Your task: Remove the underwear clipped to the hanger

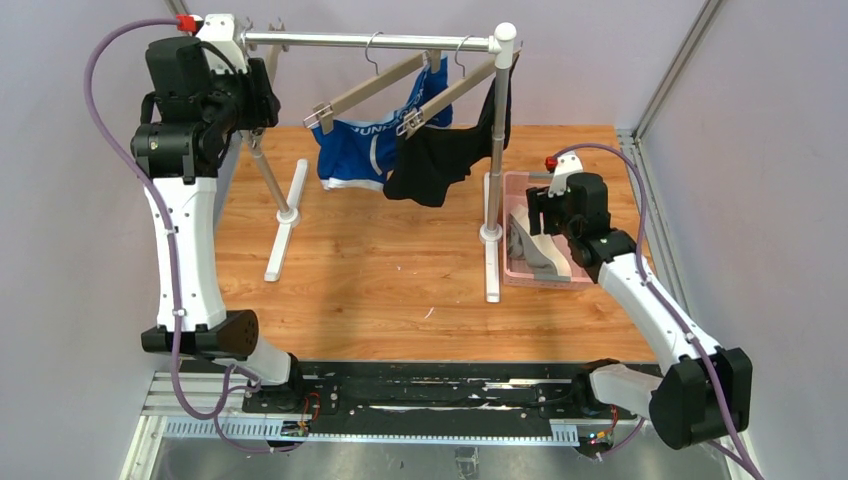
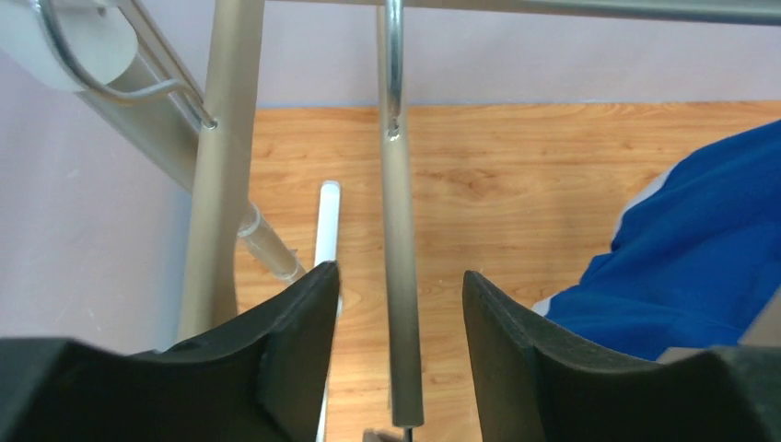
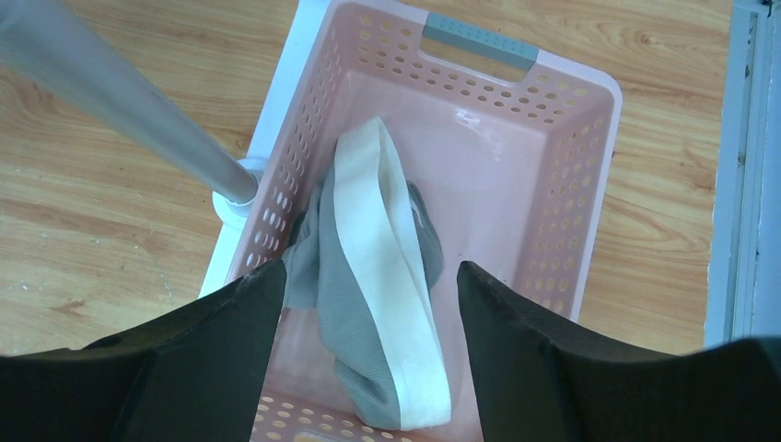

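Observation:
A blue brief (image 1: 350,155) with white trim hangs clipped to a beige hanger (image 1: 370,88) on the rail (image 1: 300,40). A black brief (image 1: 440,165) hangs clipped to the hanger to its right (image 1: 455,92). A grey brief with a white waistband (image 3: 345,295) lies in the pink basket (image 3: 571,184). My right gripper (image 3: 368,267) is open and empty just above it. My left gripper (image 2: 401,272) is open at the rail's left end, its fingers either side of a bare hanger arm (image 2: 398,212). The blue brief (image 2: 700,249) shows at the right of the left wrist view.
The rack stands on two white feet (image 1: 283,225), with an upright post (image 1: 495,150) next to the basket (image 1: 515,182). A second bare beige bar (image 2: 216,184) and the rack's leg (image 2: 267,244) are left of my left gripper. A wall is behind the rack.

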You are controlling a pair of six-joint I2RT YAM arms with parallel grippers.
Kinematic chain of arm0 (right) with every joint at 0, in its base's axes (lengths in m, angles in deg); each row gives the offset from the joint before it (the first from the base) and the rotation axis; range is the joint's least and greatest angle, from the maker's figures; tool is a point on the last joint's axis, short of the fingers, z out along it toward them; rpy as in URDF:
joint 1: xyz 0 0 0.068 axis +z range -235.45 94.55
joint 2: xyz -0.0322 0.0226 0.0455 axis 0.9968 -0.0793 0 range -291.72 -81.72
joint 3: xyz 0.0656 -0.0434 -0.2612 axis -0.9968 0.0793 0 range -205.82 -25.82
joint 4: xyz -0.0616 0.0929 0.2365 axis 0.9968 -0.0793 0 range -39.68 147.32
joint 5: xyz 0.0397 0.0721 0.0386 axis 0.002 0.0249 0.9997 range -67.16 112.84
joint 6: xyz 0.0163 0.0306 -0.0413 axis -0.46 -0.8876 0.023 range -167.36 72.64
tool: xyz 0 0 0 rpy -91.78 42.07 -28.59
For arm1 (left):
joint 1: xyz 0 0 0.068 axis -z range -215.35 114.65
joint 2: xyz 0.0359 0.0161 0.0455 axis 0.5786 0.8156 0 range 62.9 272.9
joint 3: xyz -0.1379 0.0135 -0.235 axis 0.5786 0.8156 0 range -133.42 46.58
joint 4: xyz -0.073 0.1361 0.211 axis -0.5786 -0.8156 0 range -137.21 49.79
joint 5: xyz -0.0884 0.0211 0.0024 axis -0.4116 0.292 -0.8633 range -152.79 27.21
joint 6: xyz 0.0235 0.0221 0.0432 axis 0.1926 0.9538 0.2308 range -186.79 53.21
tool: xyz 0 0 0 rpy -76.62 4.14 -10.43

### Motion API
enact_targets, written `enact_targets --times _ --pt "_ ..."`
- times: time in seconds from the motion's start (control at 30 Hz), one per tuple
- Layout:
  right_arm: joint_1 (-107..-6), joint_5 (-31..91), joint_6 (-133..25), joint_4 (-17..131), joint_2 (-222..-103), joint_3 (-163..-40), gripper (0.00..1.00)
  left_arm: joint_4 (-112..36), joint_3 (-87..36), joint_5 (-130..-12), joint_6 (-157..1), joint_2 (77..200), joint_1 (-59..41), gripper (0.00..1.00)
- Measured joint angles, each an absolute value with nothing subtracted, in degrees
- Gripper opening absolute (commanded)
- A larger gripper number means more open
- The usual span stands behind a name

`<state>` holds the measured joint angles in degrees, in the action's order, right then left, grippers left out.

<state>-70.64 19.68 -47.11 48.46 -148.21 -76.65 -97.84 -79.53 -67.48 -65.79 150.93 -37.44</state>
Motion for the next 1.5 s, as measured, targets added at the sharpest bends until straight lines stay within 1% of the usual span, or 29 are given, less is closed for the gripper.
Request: enact_targets --times 0.17,0.6,0.8,0.97,1.2,1.5 --pt "-70.64 20.27 -46.95 48.46 -144.22 -76.61 0.70 -97.29 -78.43 -67.41 -65.73 147.50 -37.44 0.72" --pt "-70.62 23.27 -46.89 48.37 -137.37 -75.67 0.72 -97.27 -77.91 -67.39 -65.31 140.64 -37.44 0.72" --pt "-69.96 23.18 -46.89 48.20 -135.08 -75.67 0.73 -96.79 -82.35 -71.83 -65.27 139.61 -36.10 0.72" --pt "-67.34 22.57 -46.60 47.67 -134.36 -75.67 0.74 -95.56 -85.01 -73.53 -64.61 141.69 -29.00 0.70" --pt "-64.50 21.12 -45.77 45.90 -132.54 -75.71 0.74 -94.69 -88.12 -73.58 -62.41 148.73 -22.47 0.70" --pt "-64.06 19.99 -45.62 45.01 -131.04 -75.82 0.75 -94.73 -89.23 -72.13 -59.57 154.10 -19.69 0.68"
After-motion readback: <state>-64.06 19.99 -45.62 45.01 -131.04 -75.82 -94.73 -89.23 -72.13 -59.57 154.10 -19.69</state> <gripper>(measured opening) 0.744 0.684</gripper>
